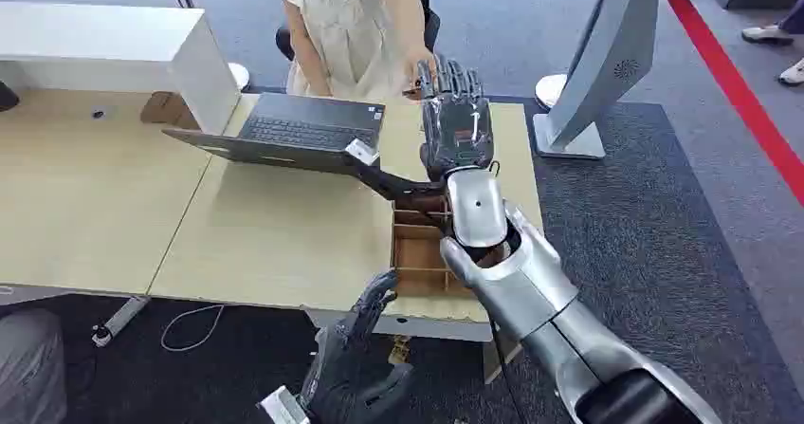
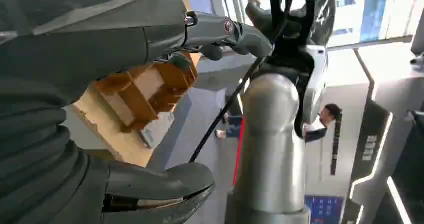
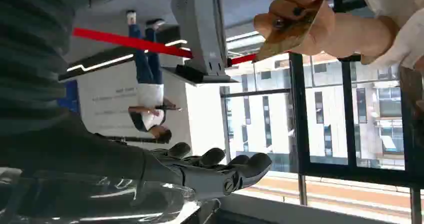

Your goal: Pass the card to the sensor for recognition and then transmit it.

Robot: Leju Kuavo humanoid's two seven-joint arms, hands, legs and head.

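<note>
My right hand (image 1: 456,120) reaches over the pale wooden table (image 1: 275,234), fingers straight, apart and empty. The thin brownish card (image 3: 290,31) sits pinched in a person's hand (image 3: 295,18) just beyond my fingertips (image 3: 250,164). My left hand (image 1: 356,367) hangs low by the table edge, fingers loosely spread, holding nothing.

Tan card (image 3: 292,31) pinched in person's fingers

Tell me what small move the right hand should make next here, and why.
Probably close the right hand on the card. In the right wrist view the person's hand holds the card out just beyond the robot's straightened fingers, which grip nothing. In the head view that hand is stretched over the table to the person's hand. Easing slightly forward first may help.
</note>
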